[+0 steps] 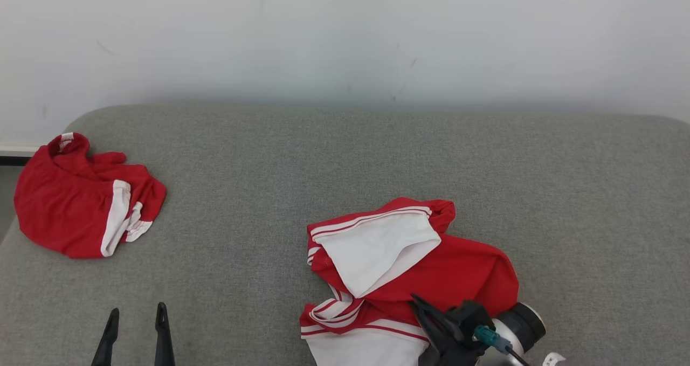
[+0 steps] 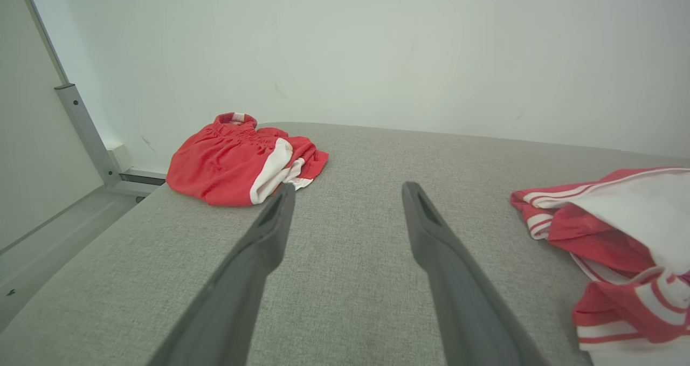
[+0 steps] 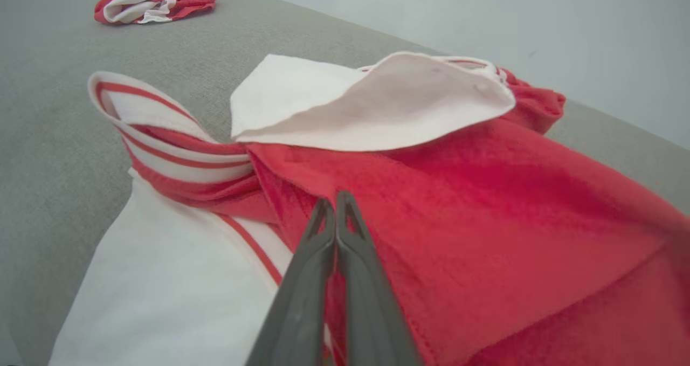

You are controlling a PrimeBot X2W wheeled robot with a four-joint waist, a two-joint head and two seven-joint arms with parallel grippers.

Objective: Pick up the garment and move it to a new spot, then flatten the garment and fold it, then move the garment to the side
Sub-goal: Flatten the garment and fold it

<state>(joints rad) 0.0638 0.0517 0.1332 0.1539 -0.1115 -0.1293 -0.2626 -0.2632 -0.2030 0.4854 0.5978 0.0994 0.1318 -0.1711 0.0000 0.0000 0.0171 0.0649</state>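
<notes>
**A:** At the near edge of the grey pad (image 1: 345, 161), a little right of the middle, lies the garment (image 1: 458, 269). It is crumpled, red with white panels and stripes.

**B:** How will it handle?

**A:** Soft and light, I judge. It looks limp and likely to sag and fall open when lifted. A hem or a corner of the white panel seems the best hold, not the bunched middle.

**B:** And the right pincer (image 3: 335, 196)?

**A:** Pressed together, tips down on the red cloth. Whether a fold is caught between them I cannot tell.

**B:** The left pincer (image 1: 137, 309)?

**A:** Spread wide, holding nothing, over bare pad, apart from the cloth.

**B:** Count, please.

**A:** Two red-and-white garments: this one, and a second heap (image 1: 70, 209) by the left edge. Two pincers. One pad.
</notes>
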